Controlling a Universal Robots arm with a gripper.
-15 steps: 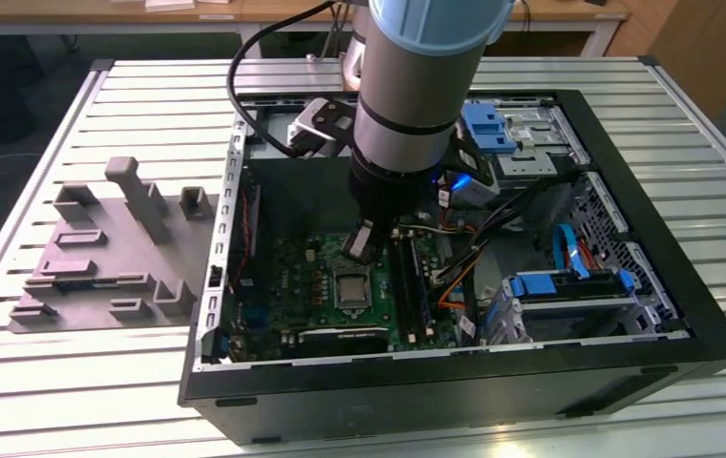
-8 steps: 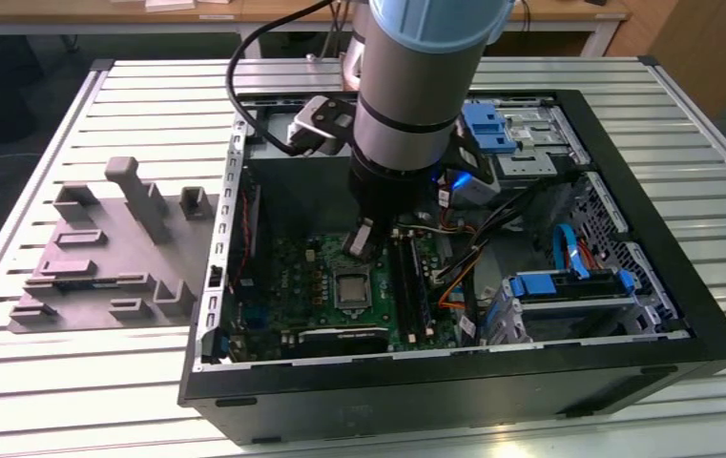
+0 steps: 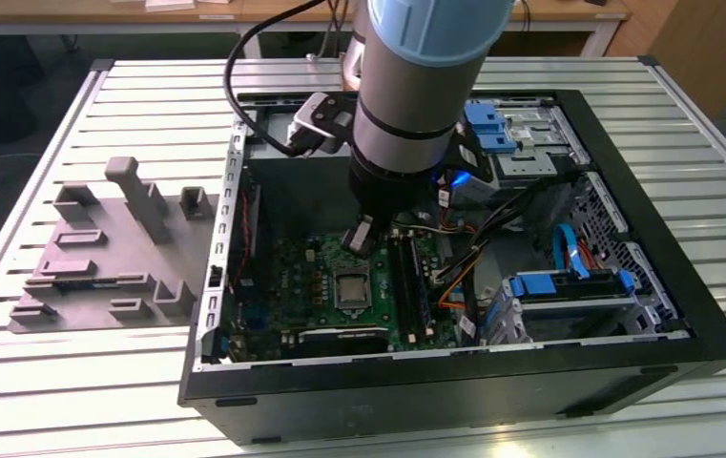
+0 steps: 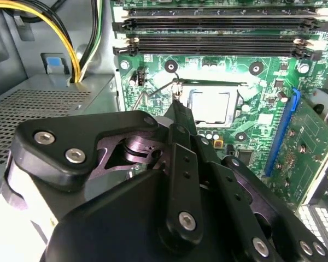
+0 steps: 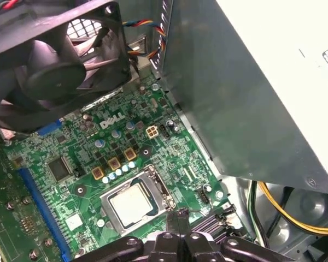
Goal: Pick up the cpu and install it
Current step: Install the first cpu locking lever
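We see the cpu lying flat in the motherboard socket; jaws of the gripper pressed together, empty, just beside it. Light, stiff, fragile: grip by edges only.

The cpu, a small flat square chip with a silvery metal top, is lying level inside the motherboard's socket frame, also showing in the second wrist view and exterior view.

Lit evenly and brightly from overhead, with soft shadow inside the computer case. Glared on the cpu and blurred on the close pincer.
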